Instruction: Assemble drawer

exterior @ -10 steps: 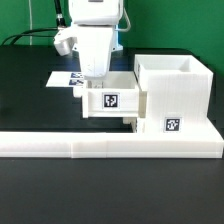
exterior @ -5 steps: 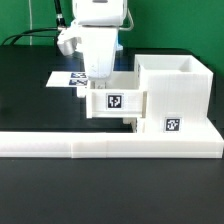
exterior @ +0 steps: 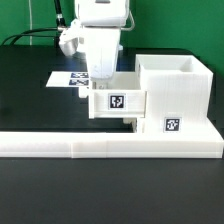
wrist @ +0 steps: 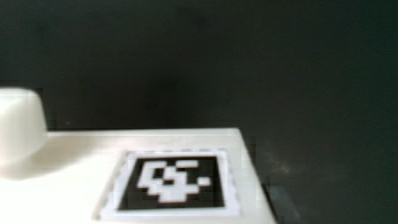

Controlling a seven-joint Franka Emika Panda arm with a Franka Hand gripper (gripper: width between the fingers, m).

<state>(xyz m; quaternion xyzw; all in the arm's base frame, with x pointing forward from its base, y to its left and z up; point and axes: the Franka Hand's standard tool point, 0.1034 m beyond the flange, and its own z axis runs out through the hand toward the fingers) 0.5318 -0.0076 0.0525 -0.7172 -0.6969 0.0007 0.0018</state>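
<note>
The gripper (exterior: 102, 82) hangs straight down over the left end of the tray (exterior: 113, 101). Its fingertips are hidden behind the tray wall, so finger spacing cannot be determined, but they grip the tray. In the wrist view, a rounded white form, possibly a finger, sits at the frame edge above the tray (wrist: 151, 160) and its tag (wrist: 175, 180).

The tray is a small white plastic box with a square black-and-white tag (exterior: 113, 100) on its front face. It sits against the side of the housing (exterior: 172, 92) on the exterior view's left, apparently partly entered into it.

The housing is a large open-topped white cube with smooth flat walls and its own tag (exterior: 172, 125). It stands just behind the border wall (exterior: 80, 146), a long low white strip.

The marker board (exterior: 66, 78) lies flat behind the tray. The table (exterior: 30, 95) is matte black and offers open room on the exterior view's left.
</note>
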